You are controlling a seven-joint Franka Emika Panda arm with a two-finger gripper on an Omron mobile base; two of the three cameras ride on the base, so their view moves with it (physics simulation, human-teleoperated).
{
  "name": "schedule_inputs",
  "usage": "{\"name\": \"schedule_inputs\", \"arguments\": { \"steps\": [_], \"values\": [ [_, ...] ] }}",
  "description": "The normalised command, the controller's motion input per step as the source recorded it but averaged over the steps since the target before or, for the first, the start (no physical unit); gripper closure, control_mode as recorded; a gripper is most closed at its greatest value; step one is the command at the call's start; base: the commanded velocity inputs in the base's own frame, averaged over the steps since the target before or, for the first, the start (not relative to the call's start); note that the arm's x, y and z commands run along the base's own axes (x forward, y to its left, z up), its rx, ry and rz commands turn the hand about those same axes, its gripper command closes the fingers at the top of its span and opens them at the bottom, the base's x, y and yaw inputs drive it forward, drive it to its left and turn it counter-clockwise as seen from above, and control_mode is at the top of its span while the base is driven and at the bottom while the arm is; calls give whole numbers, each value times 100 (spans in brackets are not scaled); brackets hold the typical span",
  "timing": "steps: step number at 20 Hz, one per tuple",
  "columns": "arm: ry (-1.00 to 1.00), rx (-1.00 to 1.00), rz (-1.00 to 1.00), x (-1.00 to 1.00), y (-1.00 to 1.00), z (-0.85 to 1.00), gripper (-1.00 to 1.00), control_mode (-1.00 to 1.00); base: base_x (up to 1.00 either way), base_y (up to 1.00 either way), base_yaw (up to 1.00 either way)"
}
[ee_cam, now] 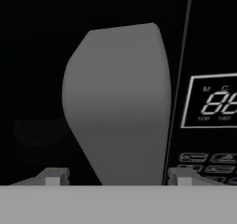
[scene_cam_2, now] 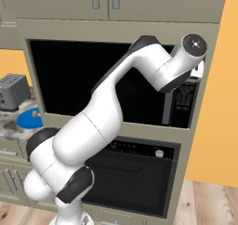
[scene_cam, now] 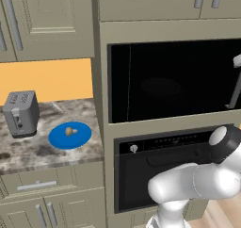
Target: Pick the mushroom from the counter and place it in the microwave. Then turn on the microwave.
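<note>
Just one mushroom (scene_cam: 70,131), one microwave (scene_cam: 169,81).

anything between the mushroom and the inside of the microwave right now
Yes: the microwave door is shut. The mushroom sits on the blue plate on the counter; the tool straddles the grey door handle, jaws either side.

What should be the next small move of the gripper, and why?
Probably close the gripper on the microwave door handle: the grey bar stands between the two fingertips, the door looks shut, and the mushroom lies on the blue plate.
</note>
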Motion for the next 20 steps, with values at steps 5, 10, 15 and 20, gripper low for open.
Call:
{"name": "schedule_inputs", "arguments": {
  "steps": [5,10,15,20],
  "values": [
    [-4,1,0,27,12,-14,100,-100,0,0,0],
    [0,4,0,20,11,-12,100,-100,0,0,0],
    [-2,4,0,-10,10,-14,100,-100,0,0,0],
    [-8,2,0,-33,9,-14,100,-100,0,0,0]
  ]
}}
